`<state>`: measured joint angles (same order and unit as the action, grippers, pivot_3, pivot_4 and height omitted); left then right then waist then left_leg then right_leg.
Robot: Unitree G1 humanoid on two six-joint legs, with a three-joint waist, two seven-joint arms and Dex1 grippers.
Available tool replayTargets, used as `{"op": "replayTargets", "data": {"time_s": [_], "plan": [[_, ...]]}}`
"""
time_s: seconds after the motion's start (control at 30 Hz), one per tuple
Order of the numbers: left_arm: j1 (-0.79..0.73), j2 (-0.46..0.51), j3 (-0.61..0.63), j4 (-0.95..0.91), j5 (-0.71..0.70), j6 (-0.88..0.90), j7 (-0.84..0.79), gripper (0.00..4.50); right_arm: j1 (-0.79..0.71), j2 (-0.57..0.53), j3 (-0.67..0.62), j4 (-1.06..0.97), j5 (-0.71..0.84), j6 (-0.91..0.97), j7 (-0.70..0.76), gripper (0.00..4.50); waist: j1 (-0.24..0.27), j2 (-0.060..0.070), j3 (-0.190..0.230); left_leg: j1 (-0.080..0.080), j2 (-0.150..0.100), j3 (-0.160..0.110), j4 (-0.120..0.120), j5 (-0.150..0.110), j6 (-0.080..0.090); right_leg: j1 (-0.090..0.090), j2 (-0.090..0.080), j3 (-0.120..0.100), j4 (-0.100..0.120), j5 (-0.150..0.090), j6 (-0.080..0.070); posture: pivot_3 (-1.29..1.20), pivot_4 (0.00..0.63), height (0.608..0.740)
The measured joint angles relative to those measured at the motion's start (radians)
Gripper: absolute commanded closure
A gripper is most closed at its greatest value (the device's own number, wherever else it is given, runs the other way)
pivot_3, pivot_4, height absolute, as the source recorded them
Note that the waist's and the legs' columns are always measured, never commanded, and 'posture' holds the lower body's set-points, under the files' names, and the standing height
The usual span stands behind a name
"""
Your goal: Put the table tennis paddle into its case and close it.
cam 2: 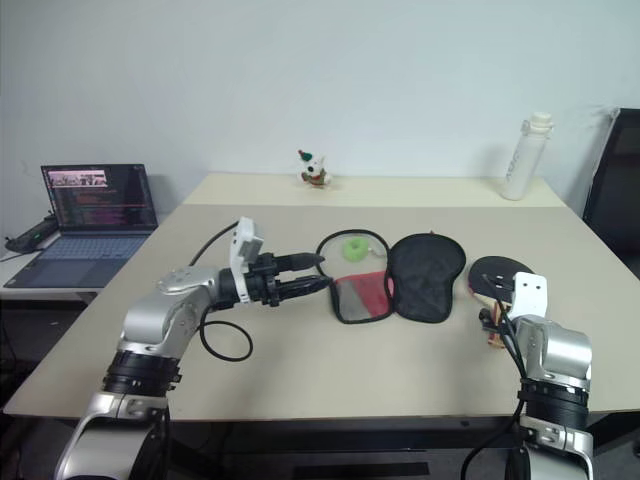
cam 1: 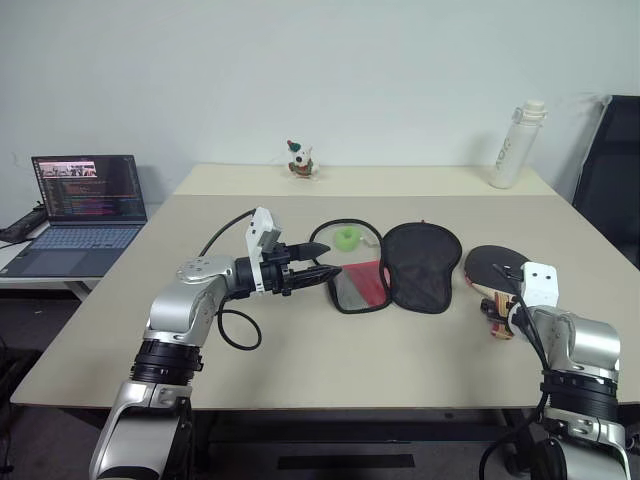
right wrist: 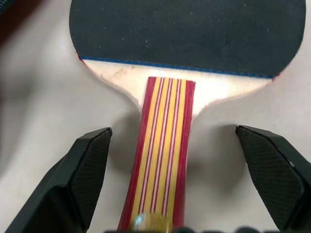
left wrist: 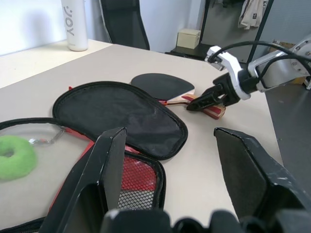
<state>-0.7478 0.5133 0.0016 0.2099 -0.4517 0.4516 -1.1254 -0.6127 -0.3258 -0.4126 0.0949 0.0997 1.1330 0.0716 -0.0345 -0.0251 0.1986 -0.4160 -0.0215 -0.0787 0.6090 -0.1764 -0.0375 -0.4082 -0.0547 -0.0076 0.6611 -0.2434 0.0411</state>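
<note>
Table tennis paddle (cam 1: pixel 492 268) lies flat on the table (cam 1: pixel 300 370), toward the right edge, black rubber face up. Handle (right wrist: pixel 163 165), striped red and pale yellow, points toward the near edge. Nothing grips it.

Right gripper (right wrist: pixel 170 184) sits low over the handle end, fingers spread wide, one black finger (right wrist: pixel 80 170) on each side of the handle with clear gaps between pads and wood. Handle runs straight up the middle between them. In the left wrist view the same gripper (left wrist: pixel 204 102) is seen nosing at the handle butt; whether it touches cannot be told.

Case (cam 1: pixel 395 268) lies just left of the paddle, near the table's middle, unzipped and folded flat open. Its right half shows plain black fabric, rounded, close beside the paddle's blade. Its left half shows the red panel and mesh pocket nearer the front edge, with a black zip rim looping back toward the far edge.

Small lime-green ring (cam 1: pixel 347 238) rests on the table inside that loop of rim.

Left gripper (cam 1: pixel 318 258) hangs level just left of the case's open half, pointing toward it, fingers parted and holding nothing. Tips are over or beside the rim; contact cannot be told.

Farther out: white bottle (cam 1: pixel 516 145) upright near the far right corner, small toy figure (cam 1: pixel 300 160) at the far edge's middle, open laptop (cam 1: pixel 85 205) on a separate desk off the left edge, black chair (cam 1: pixel 612 170) past the right edge.
</note>
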Motion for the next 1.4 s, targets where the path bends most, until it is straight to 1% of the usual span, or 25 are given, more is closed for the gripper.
{"op": "replayTargets", "data": {"time_s": [0.03, 0.13, 0.4, 0.43, 0.6, 0.73, 0.83, 0.9, 0.93, 1.03, 1.1, 1.17, 1.3, 1.4], "plan": [[0.0, 0.0, 0.0, 0.0, 0.0, 0.0, 0.001, 1.36, -0.004, -0.001, 0.006, 0.016, 0.0, -0.016, -0.004, 0.01, -0.001, 0.0, 0.0, 0.0, 0.0, 0.0, 0.0, 0.0, 0.0, 0.0, 0.0, 0.0, 0.0, 0.0, 0.0, 0.0, 0.15, 0.74], [0.003, 0.0, 0.0, 0.0, 0.004, 0.0, 0.002, 1.36, -0.023, -0.009, 0.027, 0.07, 0.0, -0.06, -0.009, 0.62, -0.002, 0.0, 0.0, 0.001, 0.0, 0.0, 0.001, 0.0, 0.0, 0.001, 0.0, 0.0, 0.0, 0.0, 0.0, 0.0, 0.15, 0.74], [0.037, 0.008, 0.001, -0.011, 0.008, 0.001, 0.007, 1.36, -0.043, -0.004, 0.026, 0.123, 0.006, -0.111, -0.05, 3.13, -0.002, -0.001, -0.001, 0.001, 0.0, 0.0, 0.001, 0.0, 0.0, 0.002, 0.0, 0.0, 0.0, 0.0, 0.0, 0.0, 0.15, 0.74], [0.039, 0.009, 0.001, -0.013, 0.008, 0.001, 0.01, 1.36, -0.044, -0.004, 0.023, 0.127, 0.008, -0.118, -0.054, 3.39, 0.0, -0.001, -0.001, 0.002, 0.0, 0.0, 0.001, 0.0, 0.0, 0.002, 0.0, 0.0, 0.0, 0.0, 0.0, 0.0, 0.15, 0.74], [0.05, 0.016, 0.003, -0.027, 0.006, 0.007, 0.023, 1.36, -0.046, -0.006, 0.02, 0.15, 0.011, -0.161, -0.088, 3.41, 0.002, -0.001, -0.001, 0.001, 0.0, 0.0, 0.001, 0.0, 0.0, 0.002, 0.0, 0.0, 0.0, 0.0, 0.0, 0.0, 0.15, 0.74], [0.066, 0.034, 0.009, -0.045, 0.002, 0.022, 0.027, 1.36, -0.079, -0.049, 0.001, 0.151, 0.009, -0.168, -0.12, 3.41, 0.002, 0.003, 0.002, 0.0, -0.001, 0.0, 0.0, 0.0, 0.0, 0.0, 0.0, 0.0, 0.0, 0.0, 0.0, 0.0, 0.15, 0.74], [0.081, 0.038, 0.016, -0.055, -0.004, 0.031, 0.036, 1.36, -0.133, -0.061, -0.017, 0.085, 0.018, -0.162, -0.136, 3.41, -0.002, 0.004, 0.003, -0.001, 0.0, 0.0, -0.001, 0.0, 0.0, -0.002, 0.0, 0.0, 0.0, 0.0, 0.0, 0.0, 0.15, 0.74], [0.084, 0.038, 0.019, -0.064, -0.01, 0.04, 0.04, 1.36, -0.166, -0.049, -0.02, 0.02, 0.034, -0.139, -0.143, 3.41, -0.006, 0.004, 0.003, -0.001, 0.001, 0.0, -0.001, 0.0, 0.0, -0.002, 0.001, 0.0, 0.001, 0.0, 0.0, 0.0, 0.15, 0.74], [0.088, 0.04, 0.027, -0.068, -0.014, 0.042, 0.043, 1.36, -0.183, -0.022, -0.02, -0.027, 0.044, -0.115, -0.149, 3.41, -0.009, 0.004, 0.003, -0.001, 0.002, 0.0, -0.001, 0.0, 0.0, -0.002, 0.001, 0.0, 0.001, 0.0, 0.0, 0.0, 0.15, 0.74], [0.093, 0.046, 0.033, -0.086, -0.019, 0.046, 0.043, 1.36, -0.198, 0.133, -0.005, -0.15, 0.077, -0.039, -0.188, 3.41, -0.02, 0.004, 0.003, 0.0, 0.003, 0.0, -0.001, 0.0, 0.0, -0.002, 0.002, 0.0, 0.002, 0.0, 0.0, 0.0, 0.15, 0.74], [0.095, 0.05, 0.033, -0.09, -0.019, 0.047, 0.038, 1.36, -0.19, 0.249, 0.023, -0.18, 0.092, 0.013, -0.212, 3.41, -0.021, 0.005, 0.003, 0.0, 0.002, -0.001, -0.001, 0.0, 0.0, -0.002, 0.002, 0.0, 0.003, 0.0, 0.0, 0.0, 0.15, 0.74], [0.1, 0.055, 0.033, -0.091, -0.02, 0.048, 0.03, 1.36, -0.183, 0.312, 0.05, -0.18, 0.104, 0.041, -0.227, 3.41, -0.018, 0.005, 0.003, -0.001, 0.001, -0.001, -0.001, 0.0, 0.0, -0.002, 0.001, 0.0, 0.002, 0.0, -0.001, 0.0, 0.15, 0.74], [0.107, 0.078, 0.044, -0.092, -0.02, 0.048, 0.026, 1.36, -0.182, 0.375, 0.088, -0.173, 0.098, 0.019, -0.252, 3.41, 0.001, 0.005, 0.003, -0.002, 0.0, -0.001, -0.001, 0.0, 0.0, -0.002, -0.001, -0.001, 0.0, 0.001, -0.001, 0.0, 0.15, 0.74], [0.108, 0.083, 0.049, -0.094, -0.02, 0.048, 0.029, 1.36, -0.182, 0.375, 0.115, -0.113, 0.087, -0.036, -0.248, 3.41, 0.005, 0.005, 0.003, -0.002, -0.001, -0.001, -0.001, 0.0, 0.0, -0.002, -0.001, -0.001, 0.0, 0.0, -0.001, 0.0, 0.15, 0.74]]}}
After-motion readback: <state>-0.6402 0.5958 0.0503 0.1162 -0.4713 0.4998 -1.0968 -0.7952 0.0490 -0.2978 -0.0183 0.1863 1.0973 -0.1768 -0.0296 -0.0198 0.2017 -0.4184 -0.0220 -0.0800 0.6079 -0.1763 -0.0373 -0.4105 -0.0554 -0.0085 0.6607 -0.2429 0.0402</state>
